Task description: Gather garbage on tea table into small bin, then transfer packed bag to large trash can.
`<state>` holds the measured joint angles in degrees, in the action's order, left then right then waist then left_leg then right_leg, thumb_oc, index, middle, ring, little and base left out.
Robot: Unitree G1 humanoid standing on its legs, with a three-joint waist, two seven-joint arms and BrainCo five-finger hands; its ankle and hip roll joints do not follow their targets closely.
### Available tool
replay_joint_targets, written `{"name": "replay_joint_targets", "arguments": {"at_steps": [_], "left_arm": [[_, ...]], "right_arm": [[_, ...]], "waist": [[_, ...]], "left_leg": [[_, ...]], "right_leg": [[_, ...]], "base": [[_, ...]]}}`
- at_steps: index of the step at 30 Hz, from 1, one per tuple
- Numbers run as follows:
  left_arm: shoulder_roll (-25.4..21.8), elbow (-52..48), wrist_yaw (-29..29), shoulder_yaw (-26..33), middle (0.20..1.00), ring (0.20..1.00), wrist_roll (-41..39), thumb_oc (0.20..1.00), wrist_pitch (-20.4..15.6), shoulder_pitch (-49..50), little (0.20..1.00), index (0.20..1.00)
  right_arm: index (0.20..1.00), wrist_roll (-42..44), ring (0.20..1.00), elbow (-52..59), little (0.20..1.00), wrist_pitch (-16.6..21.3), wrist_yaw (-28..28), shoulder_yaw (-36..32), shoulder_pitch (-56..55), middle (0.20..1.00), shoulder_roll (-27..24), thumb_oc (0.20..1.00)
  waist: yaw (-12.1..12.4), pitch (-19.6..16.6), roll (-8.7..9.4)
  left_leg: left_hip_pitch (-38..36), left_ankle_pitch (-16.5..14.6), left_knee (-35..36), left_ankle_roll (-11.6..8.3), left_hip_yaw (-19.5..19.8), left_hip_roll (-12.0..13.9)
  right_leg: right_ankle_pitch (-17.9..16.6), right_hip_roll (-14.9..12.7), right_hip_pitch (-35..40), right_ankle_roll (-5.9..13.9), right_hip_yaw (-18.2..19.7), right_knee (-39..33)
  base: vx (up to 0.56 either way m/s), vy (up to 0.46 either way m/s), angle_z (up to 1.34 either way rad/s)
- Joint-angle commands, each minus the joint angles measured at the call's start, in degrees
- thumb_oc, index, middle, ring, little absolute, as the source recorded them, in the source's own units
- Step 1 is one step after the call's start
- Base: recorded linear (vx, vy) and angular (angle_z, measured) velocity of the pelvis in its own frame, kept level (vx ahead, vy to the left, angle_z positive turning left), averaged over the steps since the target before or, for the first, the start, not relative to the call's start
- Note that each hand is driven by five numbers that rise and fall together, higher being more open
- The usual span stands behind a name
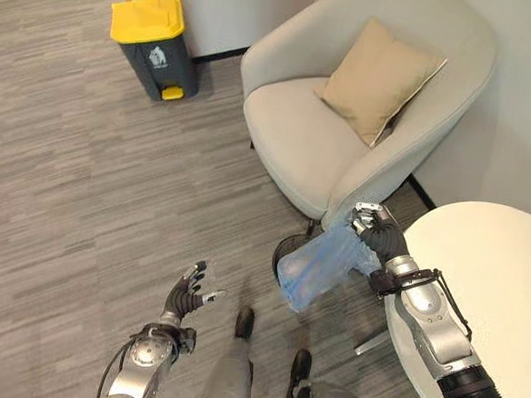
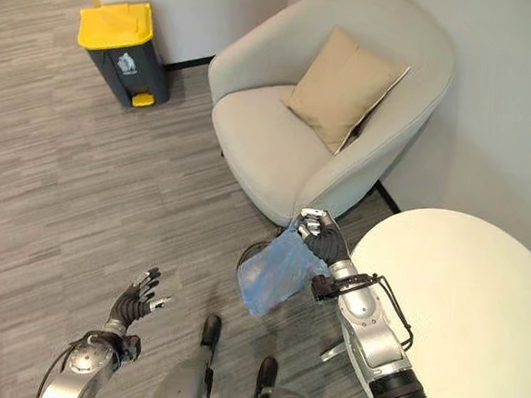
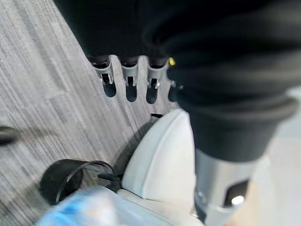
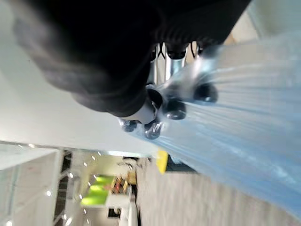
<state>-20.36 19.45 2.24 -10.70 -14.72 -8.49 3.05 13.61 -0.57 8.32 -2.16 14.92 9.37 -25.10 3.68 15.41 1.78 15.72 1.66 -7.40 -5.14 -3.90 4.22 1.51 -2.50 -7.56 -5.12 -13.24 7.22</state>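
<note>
A filled, translucent blue garbage bag (image 1: 317, 271) hangs in the air beside the armchair, with my right hand (image 1: 378, 240) shut on its top. In the right wrist view the fingers (image 4: 175, 109) curl round the gathered plastic of the bag (image 4: 244, 127). Just behind and below the bag, the small black bin (image 1: 286, 249) stands on the floor. The large grey trash can (image 1: 155, 47) with a yellow lid stands far off at the back left, lid down. My left hand (image 1: 187, 293) hovers well above the floor with its fingers (image 3: 130, 85) spread and nothing in it.
A round white tea table (image 1: 496, 297) is at the right, under my right forearm. A beige armchair (image 1: 315, 143) with a tan cushion (image 1: 379, 75) stands between the bag and the back wall. Grey wood-look floor lies between me and the trash can.
</note>
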Motion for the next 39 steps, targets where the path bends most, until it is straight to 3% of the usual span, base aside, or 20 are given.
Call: {"name": "replay_joint_targets", "arguments": {"at_steps": [1, 6, 11, 15, 23, 32, 39], "left_arm": [[-2.56, -4.95, -1.11, -0.30, 1.000, 1.000, 0.75, 1.000, -3.07, -0.69, 1.000, 1.000], [-3.63, -9.33, -2.83, -2.55, 1.000, 1.000, 3.22, 1.000, -3.95, -2.56, 1.000, 1.000], [-5.47, -15.00, -6.17, -7.33, 1.000, 1.000, 4.68, 1.000, -4.85, -6.26, 1.000, 1.000], [-5.07, -15.47, -5.26, -10.82, 1.000, 1.000, 7.24, 1.000, -5.30, -11.26, 1.000, 1.000], [-2.89, -10.11, -1.01, -15.08, 1.000, 1.000, 11.00, 1.000, -4.52, -20.30, 1.000, 1.000], [0.20, -4.53, -0.26, -18.92, 1.000, 1.000, 14.40, 1.000, -2.84, -19.78, 1.000, 1.000], [1.12, -3.82, 0.06, -19.38, 1.000, 1.000, 14.46, 1.000, -2.54, -17.92, 1.000, 1.000]], "right_arm": [[0.200, 3.44, 0.200, 7.11, 0.200, 4.43, 0.98, -3.27, 1.59, 0.200, 1.83, 0.200], [0.200, 5.79, 0.200, 7.83, 0.200, 5.17, 1.93, -4.33, 1.33, 0.200, 2.33, 0.200], [0.200, 8.79, 0.200, 9.72, 0.200, 4.90, 4.79, -1.65, 3.88, 0.200, 3.10, 0.200], [0.200, 12.65, 0.200, 10.65, 0.200, 4.20, 7.26, 2.31, 5.67, 0.200, 4.71, 0.200], [0.200, 14.67, 0.200, 9.30, 0.200, 3.11, 8.48, 8.95, 11.15, 0.200, 6.34, 0.200], [0.200, 17.81, 0.200, 7.31, 0.200, 3.18, 7.31, 14.40, 17.58, 0.200, 12.11, 0.200], [0.200, 19.35, 0.200, 8.54, 0.200, 3.55, 6.72, 15.36, 19.57, 0.200, 13.37, 0.200]], "waist": [[-2.35, -3.99, 2.94], [-3.75, -5.60, 2.18], [-4.49, -7.89, 2.62], [-5.20, -9.77, 3.12], [-5.86, -11.27, 3.46], [-4.83, -11.94, 4.01], [-4.23, -11.96, 4.25]], "left_leg": [[-1.74, -2.37, -4.21, 1.82, -0.32, -2.07], [-6.24, -2.76, -0.18, 1.05, -1.92, -0.71], [-10.80, -3.12, 5.36, 1.55, -2.77, -1.56], [-14.28, -3.14, 8.65, 2.12, -4.03, -2.08], [-17.44, -2.95, 11.36, 2.60, -5.07, -2.28], [-18.70, -3.21, 12.08, 2.98, -5.11, -2.33], [-18.81, -3.27, 12.22, 3.06, -5.09, -2.41]], "right_leg": [[4.42, -0.14, 6.17, 7.74, 2.78, -6.58], [3.51, -1.02, 6.52, 8.21, -0.51, -7.65], [2.51, -1.50, 7.75, 9.34, 0.29, -8.11], [2.05, -1.46, 8.53, 10.08, 1.78, -8.31], [1.59, -1.33, 9.23, 10.86, 3.36, -8.36], [1.04, -1.36, 10.40, 11.09, 3.81, -9.44], [0.77, -1.59, 10.48, 11.26, 3.57, -9.53]], "base": [[-0.04, 0.023, 0.69], [0.03, 0.075, 0.52], [0.05, 0.117, 0.11], [0.05, 0.073, -0.19], [0.03, 0.036, -0.16], [0.02, 0.016, -0.03], [0.00, 0.000, 0.00]]}}
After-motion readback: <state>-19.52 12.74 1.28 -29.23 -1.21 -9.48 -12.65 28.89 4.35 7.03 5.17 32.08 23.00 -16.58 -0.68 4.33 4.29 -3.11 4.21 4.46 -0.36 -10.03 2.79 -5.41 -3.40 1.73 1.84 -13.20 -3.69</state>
